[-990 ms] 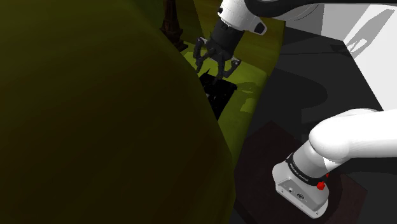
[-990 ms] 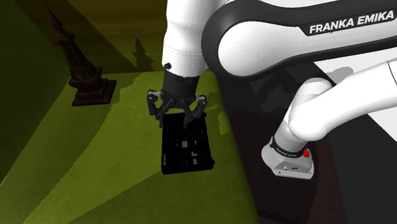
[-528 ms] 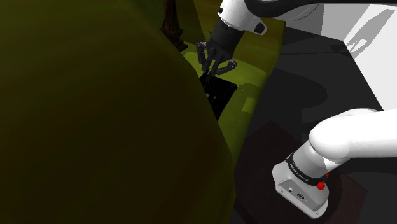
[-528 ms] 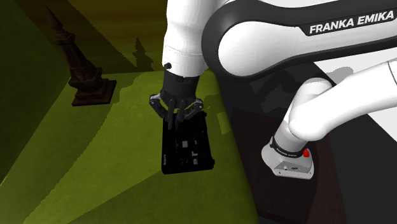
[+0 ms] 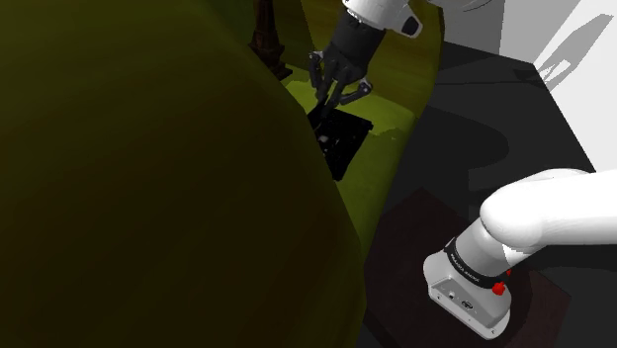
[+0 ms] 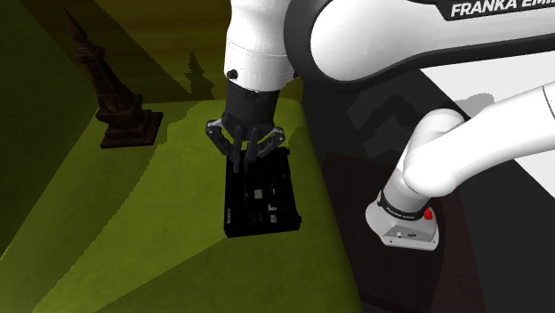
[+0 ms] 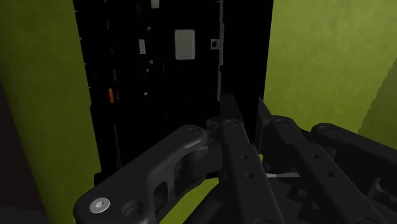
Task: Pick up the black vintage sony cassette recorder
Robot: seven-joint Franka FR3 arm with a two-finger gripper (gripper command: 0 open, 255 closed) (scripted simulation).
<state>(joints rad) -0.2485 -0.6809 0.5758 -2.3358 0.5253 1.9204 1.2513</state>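
Black recorder [image 6: 260, 203] is now clamped at its end by the tool [image 6: 250, 162], which has closed and started lifting.

The cassette recorder [image 6: 258, 200] is a flat, black rectangular slab. Its face carries small pale buttons and markings, among them a light grey rectangle and a tiny orange mark. The fingers [image 6: 238, 158] clasp one short end, and its length stretches away from them over the yellow-green desk [image 6: 169, 240].
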